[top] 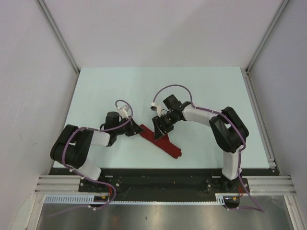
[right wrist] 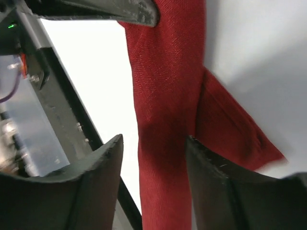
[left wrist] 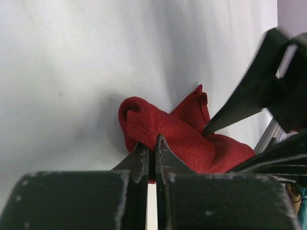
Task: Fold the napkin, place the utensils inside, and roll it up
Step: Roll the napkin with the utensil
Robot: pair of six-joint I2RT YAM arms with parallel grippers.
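Left gripper (top: 133, 130): jaws together, tips against the far-left end of the dark red rolled cloth napkin (top: 162, 142). Cannot tell whether a fold is pinched.

Napkin lies on the pale green table (top: 115, 91), front centre. Its long axis runs diagonally, far-left end at the left gripper, near-right end pointing towards the right arm's base.

Right gripper (top: 160, 127): jaws apart, straddling the roll's left half.

The left hand (top: 134, 130) and right hand (top: 159, 130) crowd the far-left end of the napkin (top: 163, 143), blocking each other there. Its near-right end and the far counter (top: 192, 86) lie open.
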